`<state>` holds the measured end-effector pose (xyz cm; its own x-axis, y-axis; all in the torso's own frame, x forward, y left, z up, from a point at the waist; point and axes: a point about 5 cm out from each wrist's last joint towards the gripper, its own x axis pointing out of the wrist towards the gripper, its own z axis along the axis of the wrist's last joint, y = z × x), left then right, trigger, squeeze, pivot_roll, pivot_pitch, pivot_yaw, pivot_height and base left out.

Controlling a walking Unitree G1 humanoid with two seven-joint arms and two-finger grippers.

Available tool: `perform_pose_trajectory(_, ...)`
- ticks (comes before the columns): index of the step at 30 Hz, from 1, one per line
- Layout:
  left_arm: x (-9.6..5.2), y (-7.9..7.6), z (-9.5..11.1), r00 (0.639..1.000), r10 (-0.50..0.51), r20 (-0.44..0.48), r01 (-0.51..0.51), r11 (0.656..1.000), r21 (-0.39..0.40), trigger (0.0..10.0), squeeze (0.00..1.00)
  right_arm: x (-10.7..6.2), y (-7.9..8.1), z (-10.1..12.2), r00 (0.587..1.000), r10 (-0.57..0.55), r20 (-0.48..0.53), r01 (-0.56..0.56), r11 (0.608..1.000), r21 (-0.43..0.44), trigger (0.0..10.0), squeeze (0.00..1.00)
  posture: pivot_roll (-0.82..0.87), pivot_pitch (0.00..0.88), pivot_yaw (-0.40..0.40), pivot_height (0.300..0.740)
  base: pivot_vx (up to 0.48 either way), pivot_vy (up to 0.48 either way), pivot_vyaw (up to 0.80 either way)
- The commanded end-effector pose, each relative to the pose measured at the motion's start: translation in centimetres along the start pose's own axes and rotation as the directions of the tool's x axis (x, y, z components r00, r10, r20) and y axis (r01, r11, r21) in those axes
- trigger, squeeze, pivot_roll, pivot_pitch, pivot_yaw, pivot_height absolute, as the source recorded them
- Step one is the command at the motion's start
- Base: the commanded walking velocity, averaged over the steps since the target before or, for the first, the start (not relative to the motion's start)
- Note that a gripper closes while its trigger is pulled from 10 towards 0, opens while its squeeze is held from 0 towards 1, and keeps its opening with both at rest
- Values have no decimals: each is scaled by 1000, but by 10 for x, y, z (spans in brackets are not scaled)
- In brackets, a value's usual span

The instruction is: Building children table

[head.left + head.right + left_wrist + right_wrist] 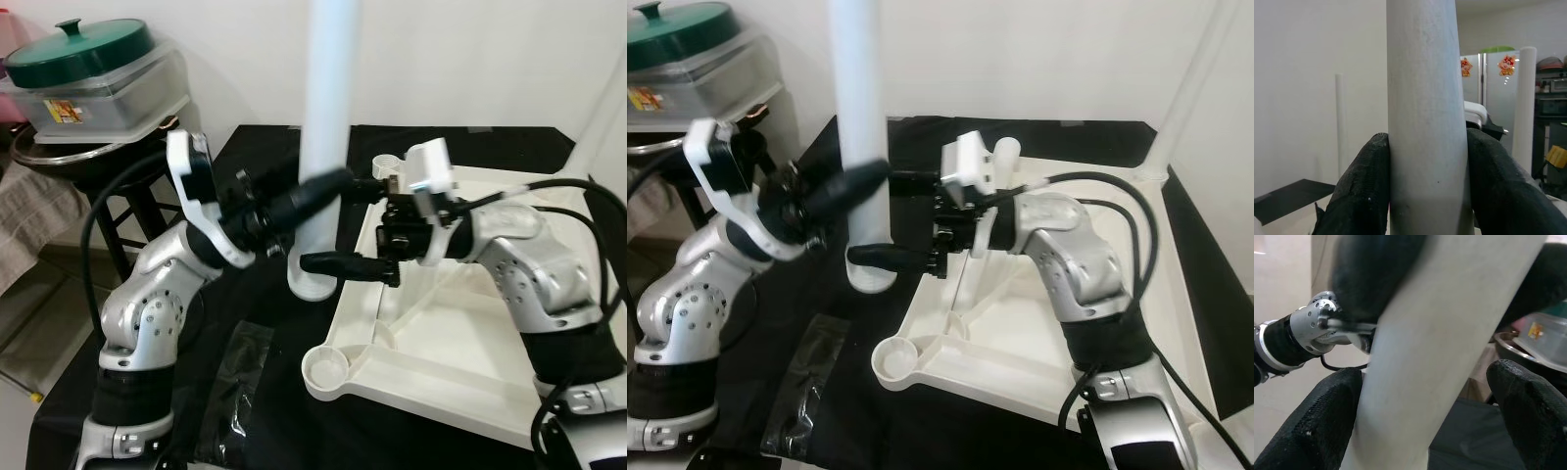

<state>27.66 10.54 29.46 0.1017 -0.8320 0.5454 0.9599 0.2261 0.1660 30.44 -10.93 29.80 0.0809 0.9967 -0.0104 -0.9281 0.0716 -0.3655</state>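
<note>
Held upright above the black cloth point(265, 411) is a white table leg point(325, 147), its foot clear of the upturned white tabletop point(460, 343); both arms reach in toward it from either side. Bent at the elbow, the left arm angles its wrist up and inward; the left gripper point(328, 186) has its 2 black fingers point(1364, 191) clenched on the leg, pressing both sides. From the right, the other arm folds across the tabletop; the right gripper point(338, 220) has its fingers point(1327, 421) spread around the leg lower down, one touching, the other apart. Behind the left arm, a green-lidded pot point(83, 49) sits on a stool point(118, 196).
</note>
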Motion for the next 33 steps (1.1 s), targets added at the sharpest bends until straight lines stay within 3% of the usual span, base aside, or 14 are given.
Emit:
perform_pose_trajectory(1,2,-10,2,997,-78,2,78,997,6,10000,0,7,-2,-1,1000,13,-17,-13,1000,-4,10000,0,-21,74,29,740,0,0,0)
perform_pose_trajectory(4,1,-12,2,996,-92,-2,92,996,3,10000,0,8,-3,0,1000,14,-17,-14,1000,-1,10000,0,-21,74,29,740,0,0,0)
perform_pose_trajectory(5,1,-13,0,995,-100,-5,100,995,-2,10000,0,11,-4,0,1000,8,2,-8,1000,17,4706,0,-24,74,32,740,0,0,0)
perform_pose_trajectory(7,1,-14,-1,994,-105,-7,105,994,-6,10000,0,14,-5,1,1000,4,15,-4,1000,31,4706,0,-24,74,32,740,0,0,0)
perform_pose_trajectory(8,1,-15,-2,994,-108,-8,108,994,-9,10000,0,16,-5,2,999,2,32,-3,999,45,3373,0,-25,74,33,740,0,0,0)
perform_pose_trajectory(9,1,-16,-3,994,-111,-7,110,994,-11,10000,0,18,-5,3,999,5,51,-8,998,63,0,0,-25,76,34,740,0,0,0)
perform_pose_trajectory(23,0,-10,0,998,-65,-5,65,998,6,10000,0,19,-4,-1,998,-35,52,30,996,89,0,0,-28,79,35,740,0,0,0)
perform_pose_trajectory(24,-1,-7,3,998,-57,-18,57,998,-11,10000,1000,17,-6,-3,998,-58,31,56,995,85,0,0,-27,81,34,740,0,0,0)
perform_pose_trajectory(26,-1,-5,5,998,-53,-26,52,998,-23,10000,1000,16,-8,-4,997,-75,15,73,994,83,0,0,-27,81,34,740,0,0,0)
perform_pose_trajectory(29,-4,-2,14,987,-66,-149,80,993,90,10000,1000,7,-13,-12,987,-119,-106,123,992,31,0,0,-28,82,39,740,0,0,0)
perform_pose_trajectory(33,-5,0,17,976,-73,-203,98,988,115,10000,1000,5,-14,-16,976,-130,-173,129,991,-21,0,0,-28,82,39,740,0,0,0)
